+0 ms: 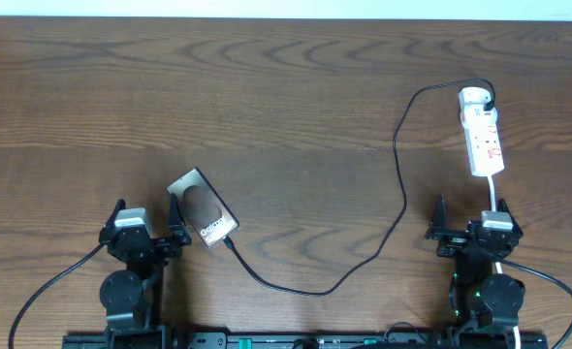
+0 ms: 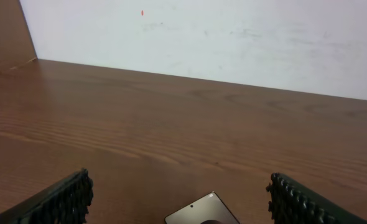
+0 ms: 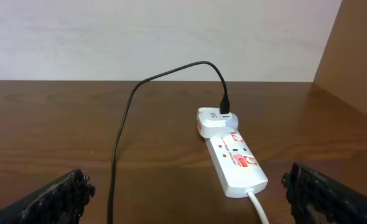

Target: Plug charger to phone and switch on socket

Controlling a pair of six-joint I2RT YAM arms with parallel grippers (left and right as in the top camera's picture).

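The phone (image 1: 202,208) lies tilted on the wooden table (image 1: 286,97), and only its top corner (image 2: 202,211) shows low in the left wrist view. My left gripper (image 1: 147,213) (image 2: 180,185) is open, with its right finger beside the phone's left edge. The charger (image 1: 402,194) (image 3: 118,143) runs as a thin black cable from a white adapter (image 3: 214,121) on the socket's far end to the phone's lower end; whether its tip is seated, I cannot tell. The white socket (image 1: 483,136) (image 3: 236,162) lies ahead of my open right gripper (image 1: 470,213) (image 3: 186,185).
The socket's white lead (image 1: 492,189) (image 3: 258,208) runs back past the right gripper. A pale wall (image 2: 202,37) stands along the table's far edge. Thick black robot cables (image 1: 58,276) trail from both grippers toward the near edge.
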